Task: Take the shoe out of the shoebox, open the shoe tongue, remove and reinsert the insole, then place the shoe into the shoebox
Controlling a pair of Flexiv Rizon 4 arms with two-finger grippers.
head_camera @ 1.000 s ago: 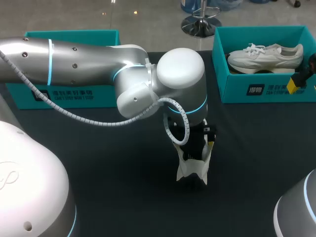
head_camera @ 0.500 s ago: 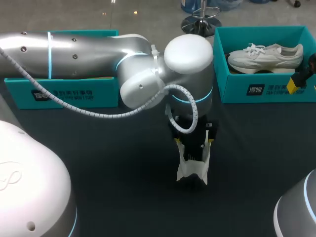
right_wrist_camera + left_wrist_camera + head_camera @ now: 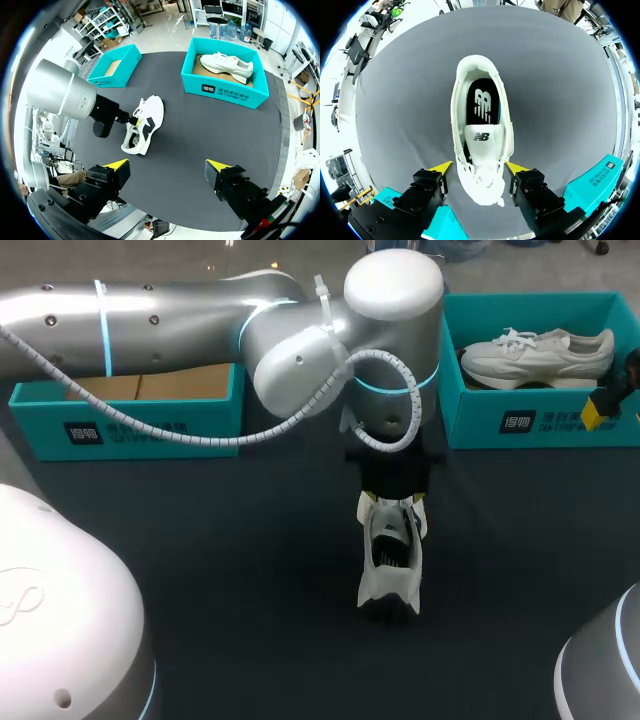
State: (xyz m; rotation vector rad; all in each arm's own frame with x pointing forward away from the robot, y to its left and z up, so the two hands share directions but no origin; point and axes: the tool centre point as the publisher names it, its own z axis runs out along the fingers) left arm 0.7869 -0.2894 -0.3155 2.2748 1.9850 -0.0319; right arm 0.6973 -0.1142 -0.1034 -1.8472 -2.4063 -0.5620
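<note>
Since the shoe (image 3: 388, 565) lies out on the dark table (image 3: 250, 570) with its laces done up, the step in hand looks to be opening the tongue to reach the insole.

Seen from the head view, the left gripper (image 3: 395, 505) hangs just over the shoe's laced end. It is well apart from the empty shoebox (image 3: 125, 420) at the left and from the other shoebox (image 3: 530, 420), which holds a second shoe (image 3: 540, 352).

The left wrist view shows the jaws apart, one yellow tip on each side of the shoe's forefoot and nothing pinched. Whether the tips brush its sides cannot be told. The tongue (image 3: 481, 136) sits just ahead of them, and the black insole (image 3: 481, 102) shows farther on in the heel opening. To do this well, I judge the fingers should come down on the tongue's free edge, not the laces. They should draw it toward the toe gently, since the shoe is light and may slide or tip.

Over in the right wrist view, the right gripper (image 3: 167, 166) is spread wide and empty near the table's edge, well apart from the shoe. It could steady the heel.
</note>
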